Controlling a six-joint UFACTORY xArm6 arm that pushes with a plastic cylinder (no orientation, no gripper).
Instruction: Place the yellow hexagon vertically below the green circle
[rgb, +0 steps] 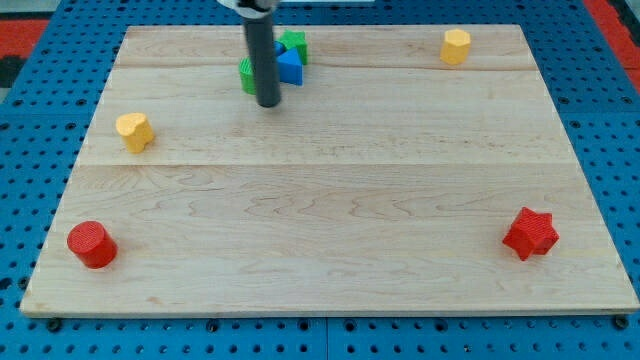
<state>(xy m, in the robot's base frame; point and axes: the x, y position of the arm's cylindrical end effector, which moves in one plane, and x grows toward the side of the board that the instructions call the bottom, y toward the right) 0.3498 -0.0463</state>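
The yellow hexagon (456, 46) sits near the view's top right of the wooden board (330, 200). The green circle (246, 75) lies near the top, left of centre, largely hidden behind my rod. My tip (268, 103) rests on the board just below and right of the green circle, far to the left of the yellow hexagon. A blue block (288, 67) and a green star (294, 43) crowd against the circle's right side.
A yellow heart (134, 131) lies at the left. A red cylinder (92, 244) stands at the bottom left. A red star (530, 234) sits at the bottom right. Blue pegboard surrounds the board.
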